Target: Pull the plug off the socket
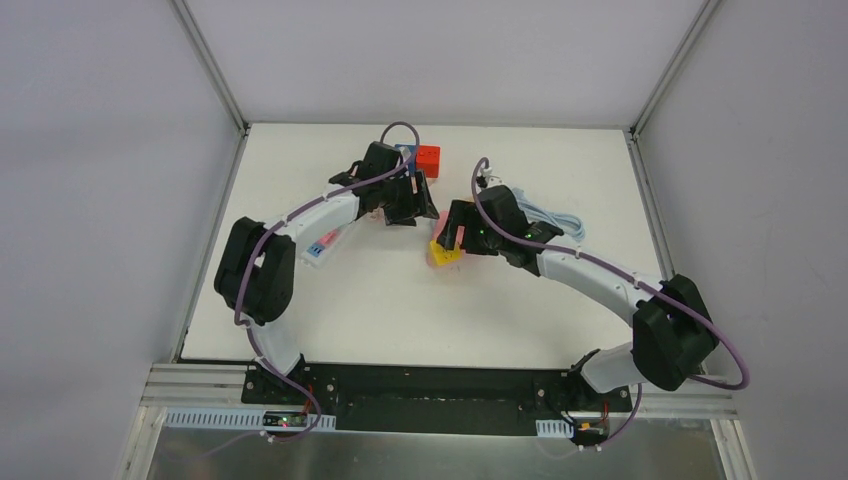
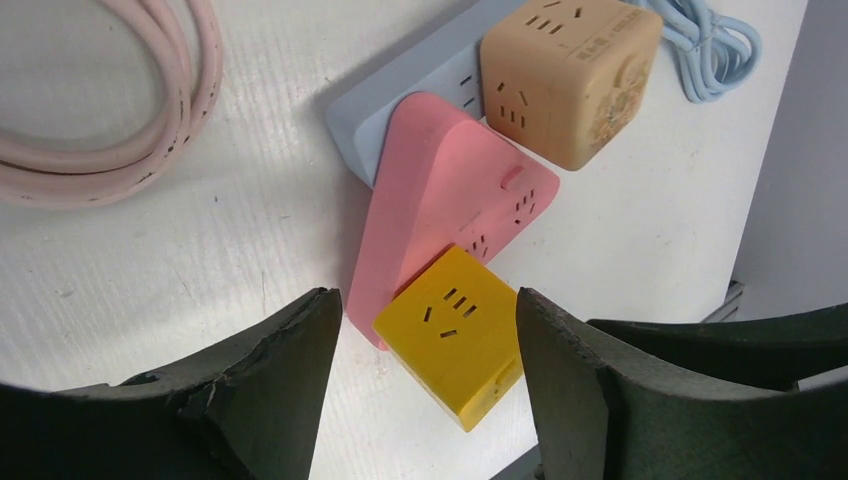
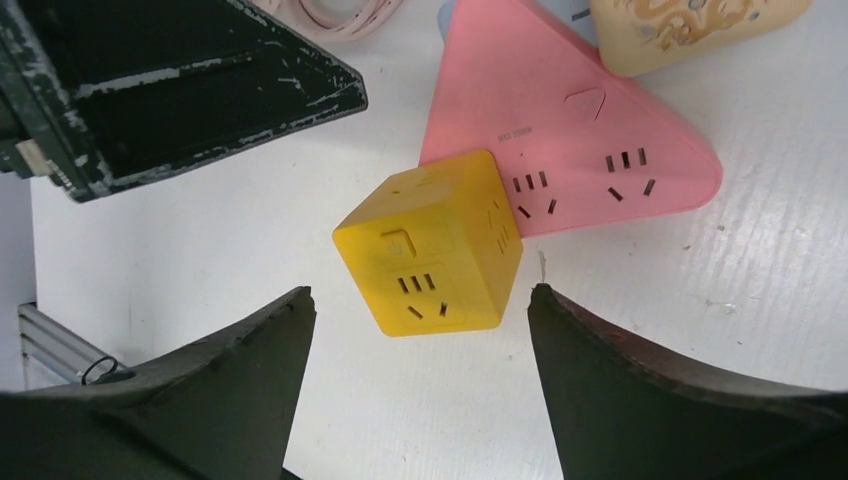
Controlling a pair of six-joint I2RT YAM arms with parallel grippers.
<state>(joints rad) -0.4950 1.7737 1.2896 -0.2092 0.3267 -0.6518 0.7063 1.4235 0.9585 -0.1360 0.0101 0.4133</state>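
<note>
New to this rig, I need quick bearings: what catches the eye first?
A bright yellow cube adapter sits at a corner of a pink triangular socket block. The left gripper and right gripper, both open, aim at it; a beige cube adapter sits just beyond.

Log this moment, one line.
phase: pre-grasp | left pincer: open, over yellow cube plug | right pincer: open, straddling it | plug: seated against pink socket

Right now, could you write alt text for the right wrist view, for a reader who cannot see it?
A yellow cube plug sits between the open fingers of the right gripper, its far side against a pink triangular socket. A beige cube shows at the top edge.
</note>
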